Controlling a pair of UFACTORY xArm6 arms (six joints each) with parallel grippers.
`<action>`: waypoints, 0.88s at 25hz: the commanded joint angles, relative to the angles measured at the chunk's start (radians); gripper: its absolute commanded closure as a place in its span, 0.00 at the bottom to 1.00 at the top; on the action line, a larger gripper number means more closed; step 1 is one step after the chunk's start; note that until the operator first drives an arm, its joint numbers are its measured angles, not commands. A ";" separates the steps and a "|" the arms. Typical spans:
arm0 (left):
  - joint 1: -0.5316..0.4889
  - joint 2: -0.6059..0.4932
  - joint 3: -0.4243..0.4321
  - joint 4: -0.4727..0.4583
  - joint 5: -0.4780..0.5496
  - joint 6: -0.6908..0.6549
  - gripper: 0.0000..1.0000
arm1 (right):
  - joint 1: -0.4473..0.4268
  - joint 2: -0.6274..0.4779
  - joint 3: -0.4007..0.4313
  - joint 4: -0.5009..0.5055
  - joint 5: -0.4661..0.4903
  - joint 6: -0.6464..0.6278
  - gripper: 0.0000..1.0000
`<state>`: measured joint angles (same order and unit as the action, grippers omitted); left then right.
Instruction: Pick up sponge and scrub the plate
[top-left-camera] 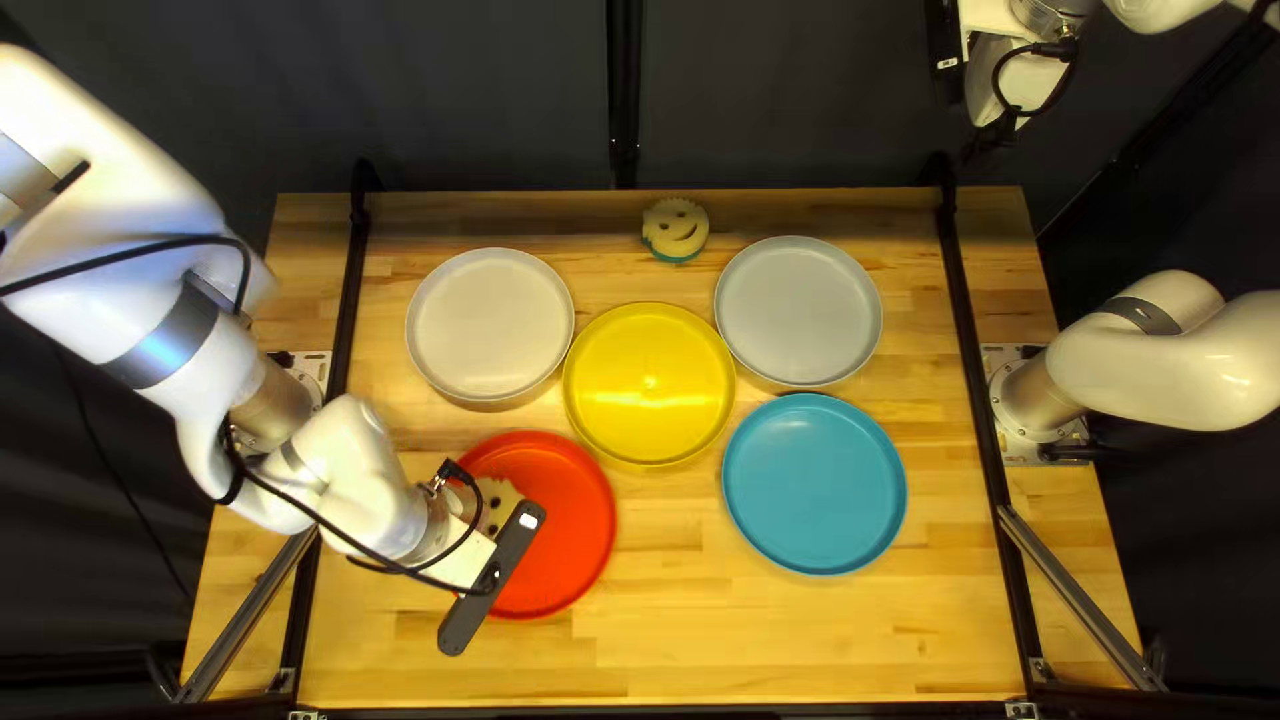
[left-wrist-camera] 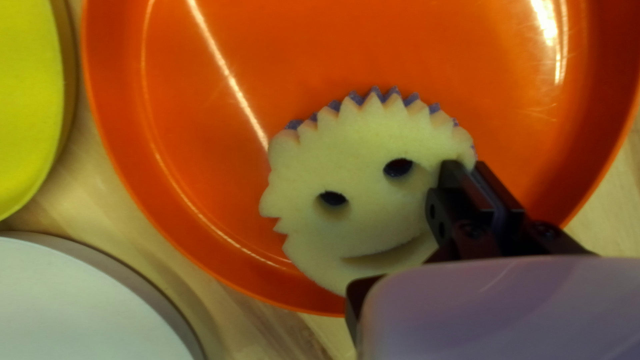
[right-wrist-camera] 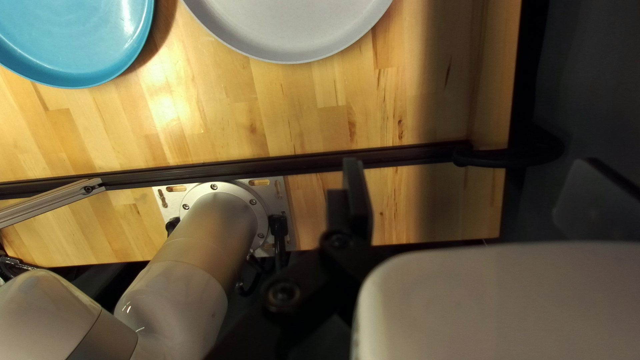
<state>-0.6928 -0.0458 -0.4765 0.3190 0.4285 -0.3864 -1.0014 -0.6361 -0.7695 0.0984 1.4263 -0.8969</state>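
White, bulky left arm of mine is the closest thing to the cam, reaching over to the round, shiny red plate, which is my landmark for the rest. Left gripper is down at that plate, and its fingers are closed on the edge of the round yellow foam sponge, the one with a smiley cut-out and purple-blue backing. So the sponge is over the red plate, near the part of the rim facing my left arm's base. Honestly can't tell if its underside touches the plate.

Other dishes, as seen in the top left view: round off-white plate is past the red plate toward the far edge, round yellow plate is just off its upper right, round light grey plate is just beyond that, and round blue plate is off to its right. Second smiley sponge, pale yellow with a teal edge, sits well beyond the red plate by the wooden table's far edge.

Right gripper is up high, far from the red plate, fingers spread apart with nothing held.
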 commanded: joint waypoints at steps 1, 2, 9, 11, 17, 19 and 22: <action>-0.022 0.061 -0.079 0.042 0.014 -0.047 1.00 | 0.000 0.000 0.000 0.000 0.000 0.000 0.00; -0.023 0.063 -0.081 0.048 0.014 -0.052 1.00 | 0.000 0.000 0.000 0.000 0.000 0.000 0.00; 0.027 0.009 -0.013 0.053 -0.006 -0.012 1.00 | 0.000 0.000 0.000 0.000 0.000 0.000 0.00; 0.049 -0.022 0.001 0.040 0.009 0.021 1.00 | 0.000 0.000 0.000 0.000 0.000 0.000 0.00; 0.127 -0.139 0.019 -0.001 0.096 0.148 1.00 | 0.000 0.000 0.000 0.000 0.000 0.000 0.00; 0.164 -0.193 0.039 -0.018 0.121 0.200 1.00 | 0.000 0.000 0.000 0.000 0.000 0.000 0.00; 0.203 -0.257 0.051 -0.034 0.166 0.249 1.00 | 0.000 0.000 0.000 0.000 0.000 0.000 0.00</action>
<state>-0.5202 -0.2550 -0.4371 0.3024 0.5579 -0.1796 -1.0014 -0.6361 -0.7695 0.0984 1.4263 -0.8969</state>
